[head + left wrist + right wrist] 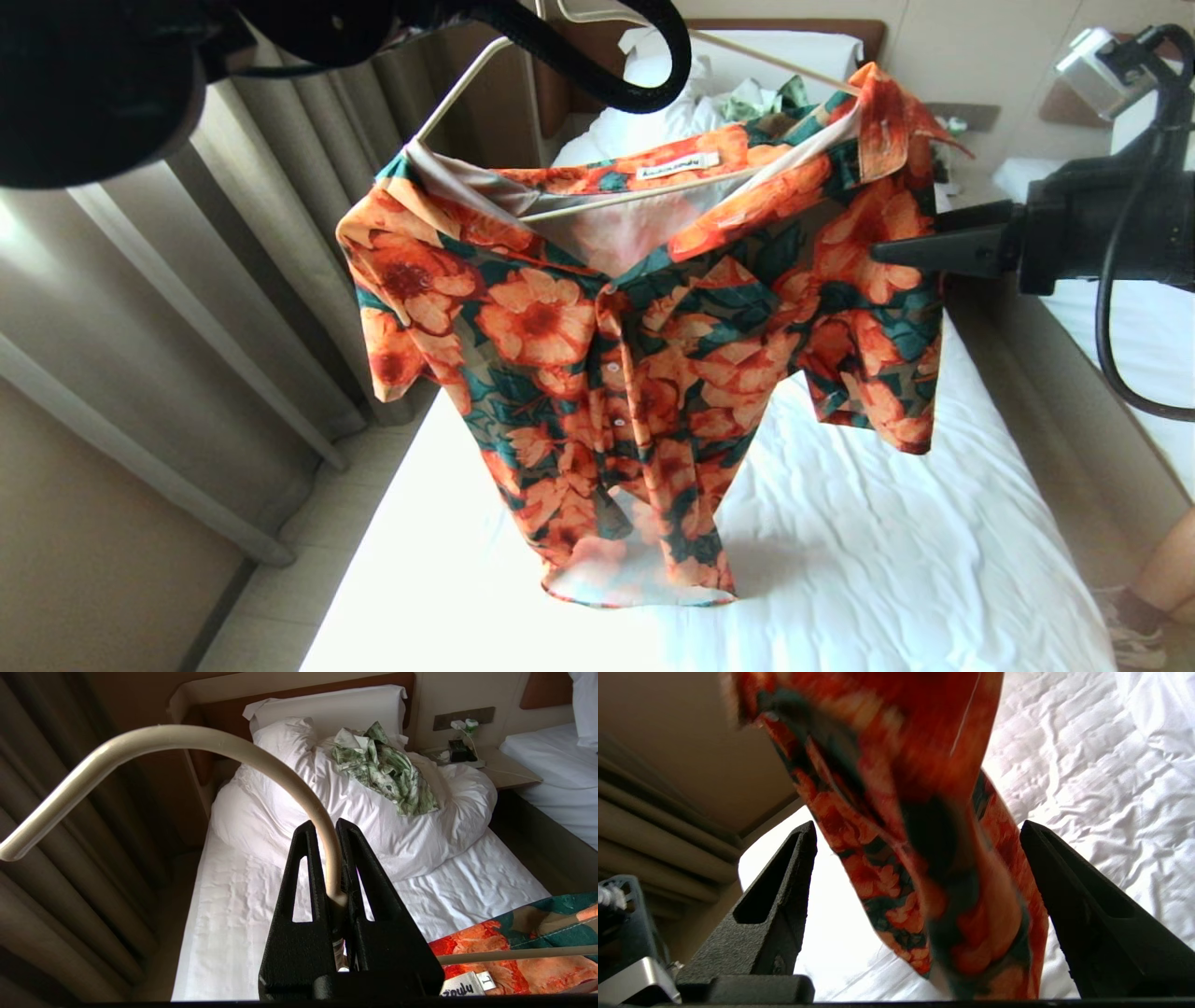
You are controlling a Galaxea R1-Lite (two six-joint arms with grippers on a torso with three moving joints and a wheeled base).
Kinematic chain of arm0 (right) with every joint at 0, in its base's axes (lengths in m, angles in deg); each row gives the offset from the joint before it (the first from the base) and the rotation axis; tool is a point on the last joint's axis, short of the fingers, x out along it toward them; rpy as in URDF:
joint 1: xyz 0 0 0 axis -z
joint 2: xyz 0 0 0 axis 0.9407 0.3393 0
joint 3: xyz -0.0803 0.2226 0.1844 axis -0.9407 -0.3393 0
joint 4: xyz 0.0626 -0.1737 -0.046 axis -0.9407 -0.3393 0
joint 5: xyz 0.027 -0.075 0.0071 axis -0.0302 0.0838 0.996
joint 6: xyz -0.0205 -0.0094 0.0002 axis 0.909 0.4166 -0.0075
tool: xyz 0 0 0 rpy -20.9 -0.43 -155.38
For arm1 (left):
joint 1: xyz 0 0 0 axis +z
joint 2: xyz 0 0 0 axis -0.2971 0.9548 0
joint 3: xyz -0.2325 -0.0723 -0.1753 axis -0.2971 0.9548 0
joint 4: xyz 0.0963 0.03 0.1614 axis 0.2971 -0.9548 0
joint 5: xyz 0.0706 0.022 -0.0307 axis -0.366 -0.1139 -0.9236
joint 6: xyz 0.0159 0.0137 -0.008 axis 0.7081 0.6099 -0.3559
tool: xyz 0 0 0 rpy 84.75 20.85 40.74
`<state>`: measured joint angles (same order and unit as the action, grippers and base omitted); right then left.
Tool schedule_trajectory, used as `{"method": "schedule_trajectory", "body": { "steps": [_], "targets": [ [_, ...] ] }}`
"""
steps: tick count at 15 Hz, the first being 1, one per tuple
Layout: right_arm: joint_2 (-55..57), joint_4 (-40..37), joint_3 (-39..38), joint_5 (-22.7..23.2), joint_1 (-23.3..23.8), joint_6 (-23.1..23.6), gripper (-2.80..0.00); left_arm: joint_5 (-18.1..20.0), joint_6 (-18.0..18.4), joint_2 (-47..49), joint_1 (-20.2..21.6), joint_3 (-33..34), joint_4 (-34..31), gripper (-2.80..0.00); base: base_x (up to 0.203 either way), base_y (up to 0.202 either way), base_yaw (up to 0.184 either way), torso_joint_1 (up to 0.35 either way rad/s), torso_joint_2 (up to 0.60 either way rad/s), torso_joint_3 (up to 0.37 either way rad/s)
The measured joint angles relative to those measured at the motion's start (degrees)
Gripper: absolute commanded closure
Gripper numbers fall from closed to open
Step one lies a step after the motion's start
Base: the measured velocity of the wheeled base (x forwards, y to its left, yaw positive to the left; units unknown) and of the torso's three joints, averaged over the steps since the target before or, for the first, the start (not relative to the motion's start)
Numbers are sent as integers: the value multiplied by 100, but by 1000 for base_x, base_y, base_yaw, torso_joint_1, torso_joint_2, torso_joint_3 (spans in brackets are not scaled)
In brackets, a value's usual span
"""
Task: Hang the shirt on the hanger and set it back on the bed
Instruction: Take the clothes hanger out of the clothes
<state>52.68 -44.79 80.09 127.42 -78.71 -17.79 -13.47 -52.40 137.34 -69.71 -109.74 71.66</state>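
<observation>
So we're holding the hanger [261, 760] up by its hook with the left hand [329, 833], jaws pinched tight on the cream wire just below the curve. The shirt [644, 373] is hanging off it in the air above the bed [840, 523], collar and label up top, hem dangling just over the white sheet.

Looks to us like the hanging part is basically there: both shoulders are draping over the hanger's arms, though the shoulder on the right-arm side is sitting higher and looking a bit bunched around the collar. The front placket is hanging crooked too, so it's not the neatest job.

The right hand [882, 250] is sitting just beside that sleeve, tips right at the fabric in the head view. From its own wrist camera the jaws are standing wide apart with the shirt cloth hanging between them, gripping nothing as far as we're seeing.

Next bit, we're guessing: move the right hand further onto the shirt and close it on the cloth between its jaws, then lower the left arm so the shirt is laying flat on the sheet, short of the duvet [373, 826] and the green leafy cloth [387, 770] piled near the headboard. Only 1 hand is carrying everything, so going down slowly matters, or the shirt may slide off the hanger.
</observation>
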Motion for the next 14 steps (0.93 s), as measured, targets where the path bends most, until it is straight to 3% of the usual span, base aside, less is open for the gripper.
{"method": "schedule_trajectory", "body": {
  "steps": [5, 6, 12, 14],
  "targets": [
    [336, 88, 187, -171, -337, -13, -280, 5, -8, 16, -13, 0, 1, 0, 0, 0, 0, 0, 0, 0],
    [358, 102, 184, -171, -355, -6, 0, 6, -50, 17, -15, 0, -3, 0, 0, 0, 0, 0, 0, 0],
    [374, 85, -8, -171, -306, -57, 0, 25, -383, 102, 11, 0, -100, 0, 0, 0, 0, 0, 0, 0],
    [209, 84, -100, -171, -214, -352, 0, 3, -560, 124, 13, 0, -276, 0, 0, 0, 0, 0, 0, 0]
  ]
}}
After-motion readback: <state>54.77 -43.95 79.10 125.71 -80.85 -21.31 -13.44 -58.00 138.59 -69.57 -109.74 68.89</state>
